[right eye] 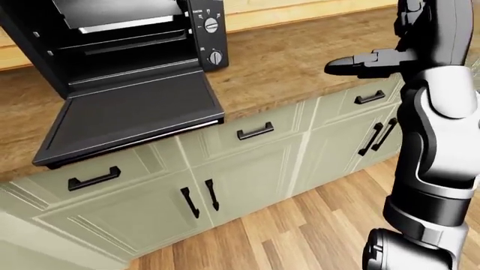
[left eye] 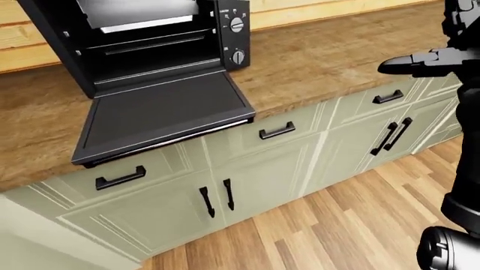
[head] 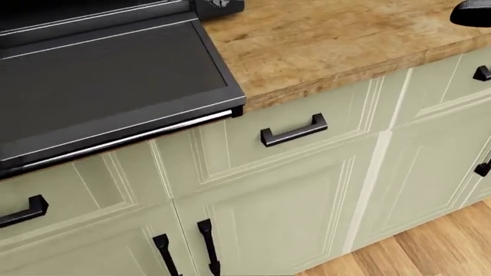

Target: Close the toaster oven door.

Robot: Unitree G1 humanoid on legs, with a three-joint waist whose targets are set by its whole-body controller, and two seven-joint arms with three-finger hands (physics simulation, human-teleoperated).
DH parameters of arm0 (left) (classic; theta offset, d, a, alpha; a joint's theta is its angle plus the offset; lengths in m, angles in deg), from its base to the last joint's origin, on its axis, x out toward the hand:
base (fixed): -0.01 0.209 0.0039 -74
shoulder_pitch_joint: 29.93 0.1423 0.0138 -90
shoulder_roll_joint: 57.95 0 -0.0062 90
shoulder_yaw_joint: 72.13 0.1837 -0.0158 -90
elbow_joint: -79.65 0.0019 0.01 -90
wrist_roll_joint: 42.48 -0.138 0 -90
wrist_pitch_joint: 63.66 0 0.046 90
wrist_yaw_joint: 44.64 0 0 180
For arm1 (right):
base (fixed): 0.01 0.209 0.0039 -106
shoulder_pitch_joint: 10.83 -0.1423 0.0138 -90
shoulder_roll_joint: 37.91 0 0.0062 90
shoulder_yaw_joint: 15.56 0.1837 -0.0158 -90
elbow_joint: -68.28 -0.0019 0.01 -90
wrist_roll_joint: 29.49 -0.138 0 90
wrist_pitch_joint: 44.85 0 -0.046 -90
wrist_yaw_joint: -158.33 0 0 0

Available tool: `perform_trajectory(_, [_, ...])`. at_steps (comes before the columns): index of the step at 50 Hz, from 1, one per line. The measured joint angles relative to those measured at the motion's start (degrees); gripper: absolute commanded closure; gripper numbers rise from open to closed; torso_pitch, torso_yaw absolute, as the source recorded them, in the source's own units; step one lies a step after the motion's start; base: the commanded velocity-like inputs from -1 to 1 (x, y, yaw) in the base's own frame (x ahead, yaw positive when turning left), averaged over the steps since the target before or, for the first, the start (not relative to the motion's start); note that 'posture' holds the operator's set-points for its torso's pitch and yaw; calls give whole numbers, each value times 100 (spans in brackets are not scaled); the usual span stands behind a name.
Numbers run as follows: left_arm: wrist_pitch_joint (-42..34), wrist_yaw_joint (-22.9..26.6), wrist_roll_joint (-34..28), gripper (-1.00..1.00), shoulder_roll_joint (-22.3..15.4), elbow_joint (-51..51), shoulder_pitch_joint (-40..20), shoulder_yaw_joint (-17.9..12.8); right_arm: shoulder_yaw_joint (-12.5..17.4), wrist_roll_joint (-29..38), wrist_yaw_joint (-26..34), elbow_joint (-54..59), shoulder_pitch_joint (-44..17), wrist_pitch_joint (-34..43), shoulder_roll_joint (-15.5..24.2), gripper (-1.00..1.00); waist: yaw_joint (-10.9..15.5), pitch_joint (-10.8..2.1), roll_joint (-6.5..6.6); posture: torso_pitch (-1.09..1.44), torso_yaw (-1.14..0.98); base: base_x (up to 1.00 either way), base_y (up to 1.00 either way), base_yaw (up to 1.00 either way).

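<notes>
The black toaster oven (left eye: 150,39) stands on the wooden counter (left eye: 322,56) at the top left of the left-eye view. Its door (left eye: 161,112) lies folded down flat, and the door's silver handle (left eye: 180,136) juts past the counter edge above the drawers. The cavity with its rack shows open behind the door. My right hand (right eye: 341,64) hovers over the counter well to the right of the oven. Its fingers are stretched out open towards the oven and touch nothing. In the head view only the hand's black tip (head: 472,12) shows. My left hand is out of sight.
Pale green cabinet fronts run below the counter, with a black drawer pull (head: 294,131) and paired door handles (left eye: 216,198). Wood flooring (left eye: 337,225) lies at the bottom right. My right arm and its lower joints (right eye: 435,169) fill the right edge of the right-eye view.
</notes>
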Motion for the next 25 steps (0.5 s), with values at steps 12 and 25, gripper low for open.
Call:
perform_trajectory(12, [-16,-2,46,-100,54,8,27,51,62,-80,-57,-35,-29,74,71,-100,-67,27,-477,0,0,0,20,0])
perform_trajectory(25, [-6,-9,55,-100,-5,49,12,4,-28,-113,-98,17,-63,144,28,-100,17,18,33,0,0,0,21,0])
